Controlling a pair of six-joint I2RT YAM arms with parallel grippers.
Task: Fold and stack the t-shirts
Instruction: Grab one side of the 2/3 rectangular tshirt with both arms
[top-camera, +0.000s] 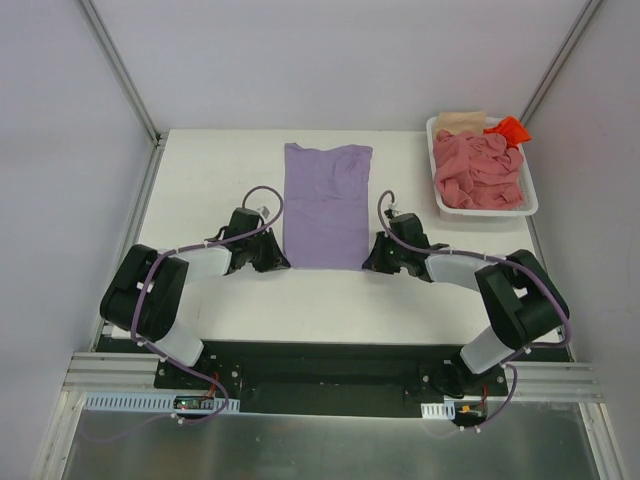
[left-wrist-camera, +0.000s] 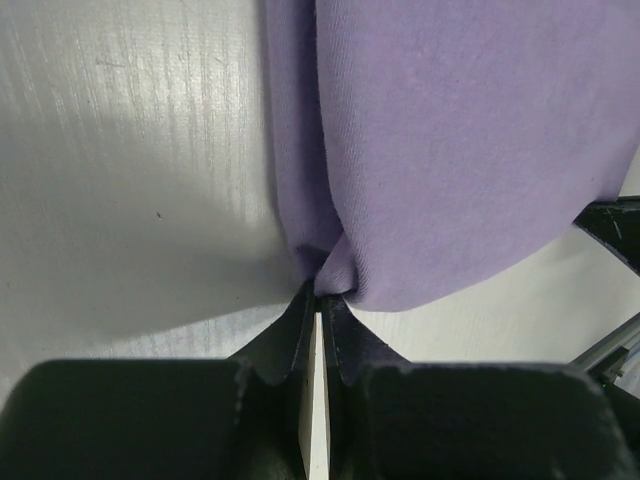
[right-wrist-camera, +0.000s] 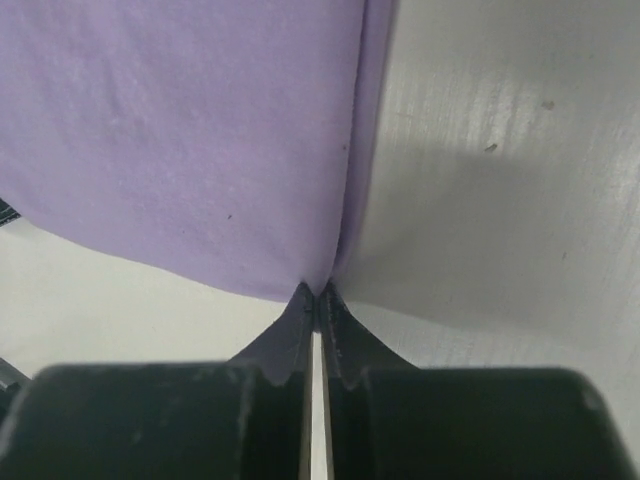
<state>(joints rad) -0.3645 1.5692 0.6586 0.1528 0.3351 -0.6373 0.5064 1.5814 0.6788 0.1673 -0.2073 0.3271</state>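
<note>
A lavender-purple t-shirt (top-camera: 327, 203) lies on the white table as a long narrow strip, sides folded in. My left gripper (top-camera: 282, 262) is shut on its near left corner, and the cloth (left-wrist-camera: 450, 150) bunches at the tips. My right gripper (top-camera: 368, 264) is shut on its near right corner, where the purple cloth (right-wrist-camera: 190, 140) meets the tips. A salmon-pink shirt (top-camera: 480, 172) fills the white basket (top-camera: 533, 207). A beige shirt (top-camera: 460, 121) and an orange-red shirt (top-camera: 507, 129) lie at the basket's far end.
The basket stands at the back right of the table (top-camera: 210, 180). Metal frame posts (top-camera: 120, 70) rise at the table's back corners. Both arms reach in over the table from the front edge (top-camera: 320, 335), fingertips down at the cloth.
</note>
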